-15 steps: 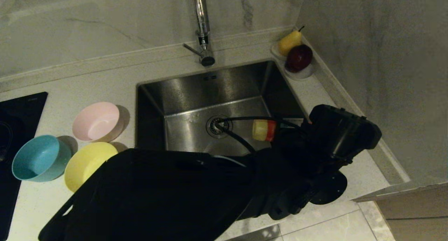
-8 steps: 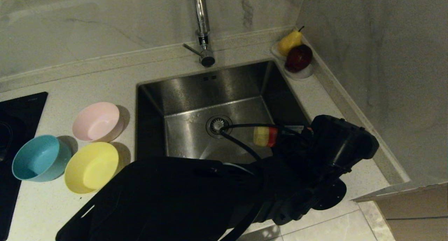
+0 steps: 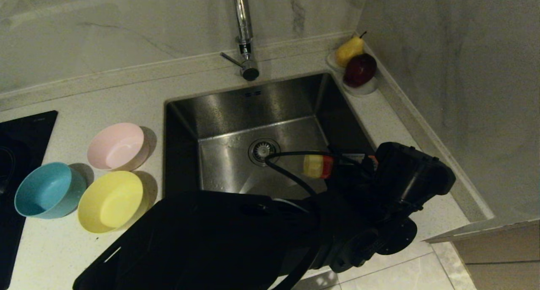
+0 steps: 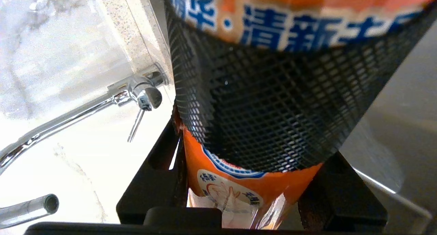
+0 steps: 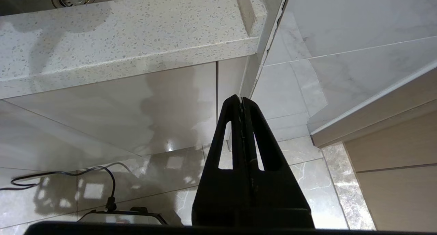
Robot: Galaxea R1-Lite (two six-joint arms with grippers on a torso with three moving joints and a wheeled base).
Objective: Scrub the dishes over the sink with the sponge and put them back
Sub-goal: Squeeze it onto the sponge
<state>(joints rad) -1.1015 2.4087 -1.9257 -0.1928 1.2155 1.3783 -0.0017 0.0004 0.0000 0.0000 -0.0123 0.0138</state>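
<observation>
- Over the sink (image 3: pixel 236 113), lower right of the head view, my left gripper (image 4: pixel 252 180) is squeezing an orange soap bottle (image 4: pixel 273 19), its base tipping toward the drain.
- Below the counter, my right gripper (image 5: pixel 242 105) is resting pinched closed, holding nothing.

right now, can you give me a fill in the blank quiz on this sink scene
1. The left gripper holds an orange ____ over the sink.
2. The pink bowl, yellow bowl and blue bowl all stand on the ____.
3. The parked right gripper is ____.
Missing: bottle; counter; shut.
</observation>
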